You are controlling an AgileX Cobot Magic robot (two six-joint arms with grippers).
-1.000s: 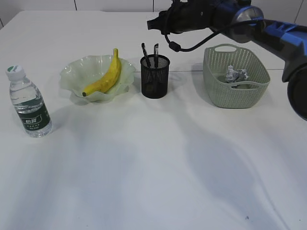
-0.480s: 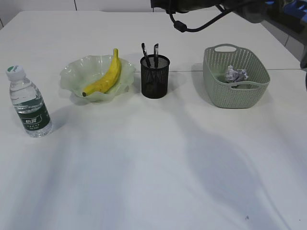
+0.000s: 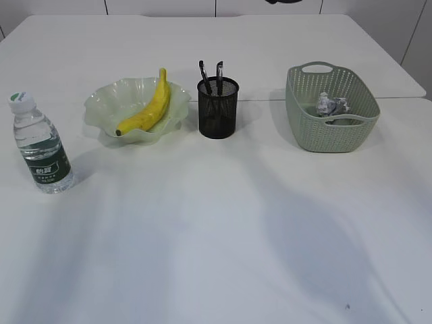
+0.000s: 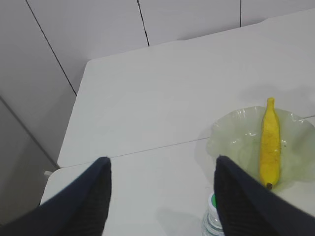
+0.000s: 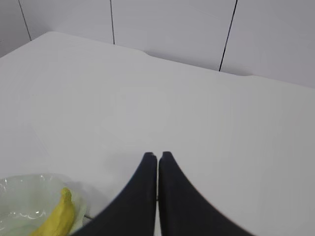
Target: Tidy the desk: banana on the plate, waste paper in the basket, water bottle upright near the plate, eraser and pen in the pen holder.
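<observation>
1. I see the banana (image 3: 148,110) lying in the pale green ruffled plate (image 3: 108,102), at the far left-centre of the table (image 3: 216,229); its stem tip points away from me, over the plate's far rim.
2. Just right of the plate stands the black mesh pen holder (image 3: 217,111), upright, with two dark pens (image 3: 211,75) sticking out of its top. I cannot tell whether the eraser is inside; the mesh is too dark to read.
3. Farther right, well apart from the holder, sits the grey-green basket (image 3: 337,138), and a crumpled wad of waste paper (image 3: 331,104) lies inside it.
4. The water bottle (image 3: 40,145) stands upright at the left edge, nearer to me than the plate, cap on, with a dark green label around its middle.
5. My left gripper (image 4: 162,169) hangs high above the table's left side with its fingers (image 4: 236,196) spread wide and nothing between them; in its wrist view the plate, the banana and the bottle's cap show below on the right.
6. My right gripper (image 5: 157,156) hangs high above the far part of the table, its two fingers (image 5: 142,191) pressed together with only a hairline gap and nothing held; the plate and banana show at the lower left corner of its view.
7. In the exterior view only a dark sliver of an arm (image 3: 282,2) shows at the top edge.
</observation>
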